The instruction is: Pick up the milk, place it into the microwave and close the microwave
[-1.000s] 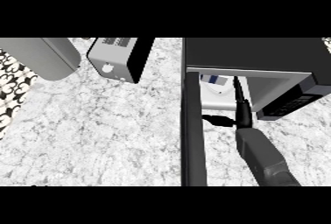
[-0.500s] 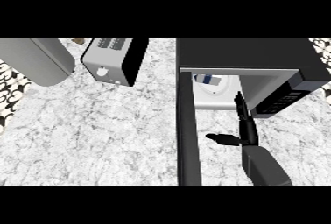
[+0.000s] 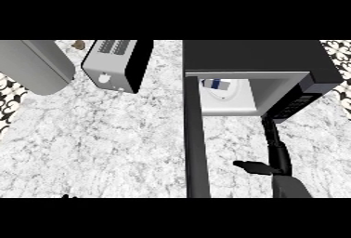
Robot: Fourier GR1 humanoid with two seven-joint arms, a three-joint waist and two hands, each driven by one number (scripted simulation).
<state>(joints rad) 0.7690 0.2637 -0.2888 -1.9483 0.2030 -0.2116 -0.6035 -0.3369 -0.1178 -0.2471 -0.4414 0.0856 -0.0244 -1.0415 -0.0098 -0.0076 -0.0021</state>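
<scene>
- The counter (image 3: pixel 103 139) is pale marble and fills most of the head view.
- The microwave (image 3: pixel 254 58) stands at 1 o'clock. Its door (image 3: pixel 195 139) is swung open and is seen edge-on as a dark bar that runs toward 6 o'clock.
- A toaster (image 3: pixel 116 65) stands at 11 o'clock, and beside it, at 10 o'clock, a grey rounded thing I cannot name.
- The right hand (image 3: pixel 270 139) is at 5 o'clock, in front of the open cavity. The fingers are straight, the thumb is spread wide, and it holds nothing.
- The left hand shows only as a dark tip at 7 o'clock; its state I cannot tell.
- The milk (image 3: pixel 214 84) lies inside the microwave, on the pale turntable.
- I judge the milk a light carton with stiff walls that may dent. It is best taken across its flat sides.
- Only closing the door seems left. The door is rigid, so pushing its outer face near the free end should swing it.
</scene>
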